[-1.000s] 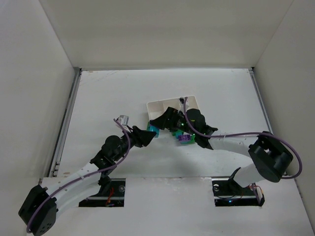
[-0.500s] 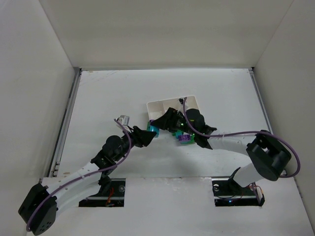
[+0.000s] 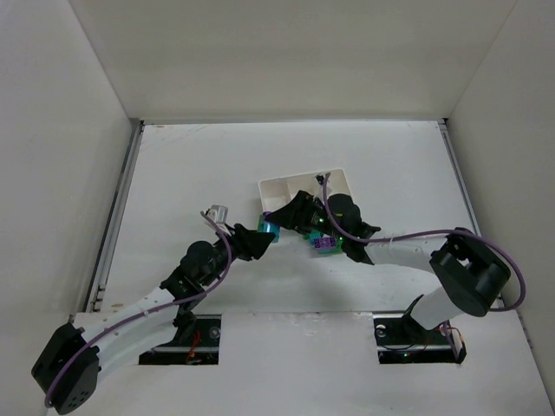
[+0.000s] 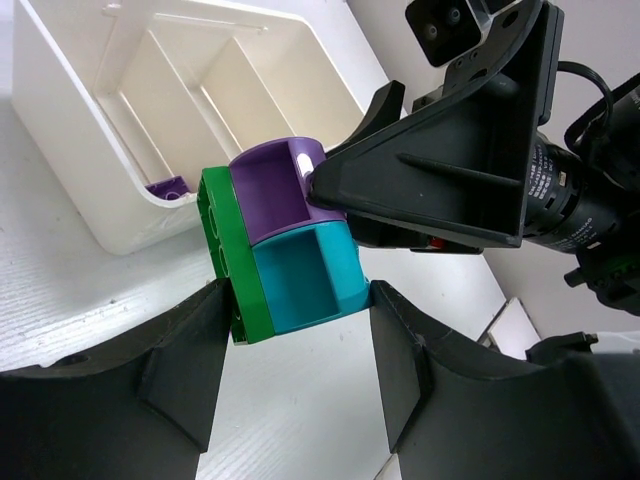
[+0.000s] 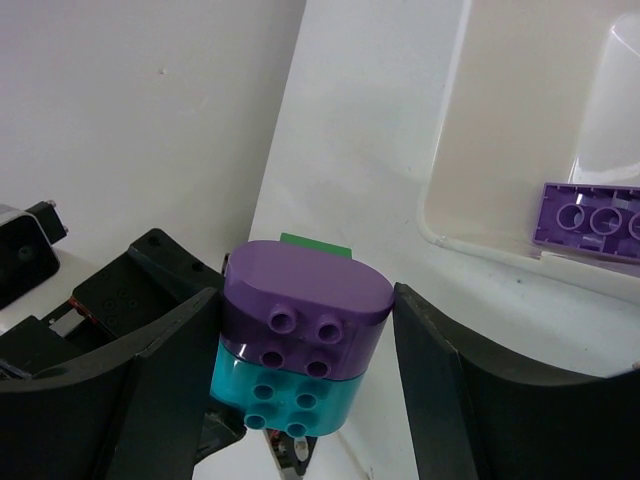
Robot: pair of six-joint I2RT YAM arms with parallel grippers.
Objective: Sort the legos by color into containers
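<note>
Two pincers meet over the desk (image 3: 390, 165), just off the near-left corner of the white tray (image 3: 303, 180). The left pincer (image 3: 265, 233) and right pincer (image 3: 291, 217) share one lego cluster (image 3: 271, 230).

From the left wrist, the left pincer's fingers (image 4: 180, 370) clamp the green plate (image 4: 222, 250) and teal lego (image 4: 300, 275), with a purple lego (image 4: 270, 185) stuck alongside.

From the right wrist, the right pincer is closed on that purple lego (image 5: 305, 290). A second purple lego (image 5: 590, 222) lies in a tray compartment.
</note>
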